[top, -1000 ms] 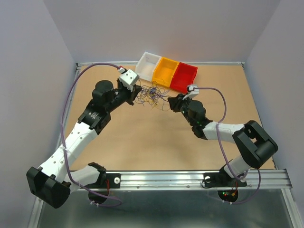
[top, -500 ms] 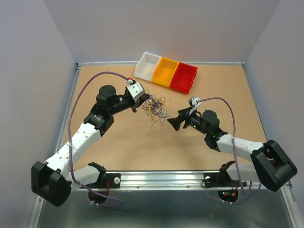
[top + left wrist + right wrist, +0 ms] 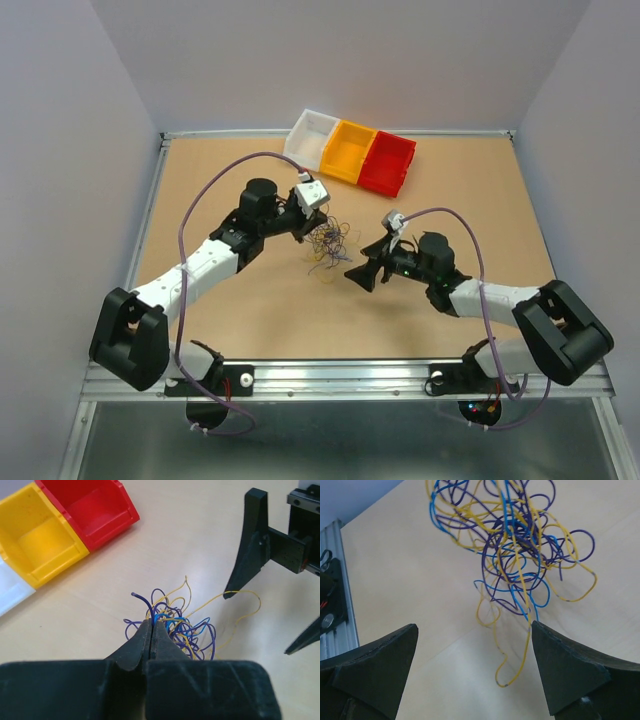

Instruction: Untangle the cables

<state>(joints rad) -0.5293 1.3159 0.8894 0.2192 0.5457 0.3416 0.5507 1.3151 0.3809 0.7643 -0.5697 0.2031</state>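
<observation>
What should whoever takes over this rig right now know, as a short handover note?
Left gripper: shut, pinching strands at the edge of the cables.
Right gripper: open wide, empty, pointing at the tangle from the near right.
Tangle: one knot of blue, purple and yellow wires, apparently lifted, in front of the bins.
Done: no strand separated; red bin and yellow bin look empty.
Left: probably close the open gripper on a free strand, pull it clear, repeat.
</observation>
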